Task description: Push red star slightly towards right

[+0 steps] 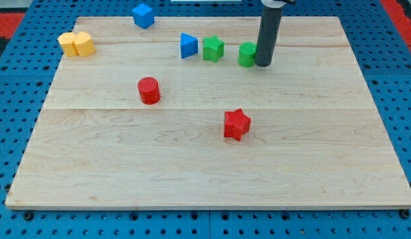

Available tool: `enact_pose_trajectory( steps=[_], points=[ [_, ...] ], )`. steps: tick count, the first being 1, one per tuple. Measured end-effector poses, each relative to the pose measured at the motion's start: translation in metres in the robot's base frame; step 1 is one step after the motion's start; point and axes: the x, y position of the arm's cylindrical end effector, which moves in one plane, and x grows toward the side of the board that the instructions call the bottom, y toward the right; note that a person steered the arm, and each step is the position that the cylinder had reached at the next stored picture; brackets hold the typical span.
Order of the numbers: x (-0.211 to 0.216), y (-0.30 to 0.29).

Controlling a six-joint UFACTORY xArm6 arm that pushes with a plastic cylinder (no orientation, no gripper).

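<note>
My tip (pixel 263 64) touched the green cylinder block (pixel 246 54); the red star block (pixel 236 124) sat mid-board on pale wooden board (pixel 192 172), open room rightward.

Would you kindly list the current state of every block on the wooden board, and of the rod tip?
red star-shaped block: flat on the wooden board, alone, untouched.
red cylinder block: upright, alone.
blue cube block: near the view's top edge.
blue triangular block: beside the green star-like block, apart.
green cylinder block: my tip against its right side.
two yellow blocks: touching each other.
my tip: down on the board, far above the red star.
</note>
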Motion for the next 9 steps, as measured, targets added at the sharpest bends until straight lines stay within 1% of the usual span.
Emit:
enact_pose_trajectory(
  steps=[1, 3, 4, 5, 6, 7, 9],
  points=[
    [-0.013, 0.0],
    [-0.011, 0.007],
    [0.03, 0.016],
    [0.063, -0.046],
    [0.069, -0.08],
    [0.108, -0.093],
    [0.107, -0.094]
  ],
)
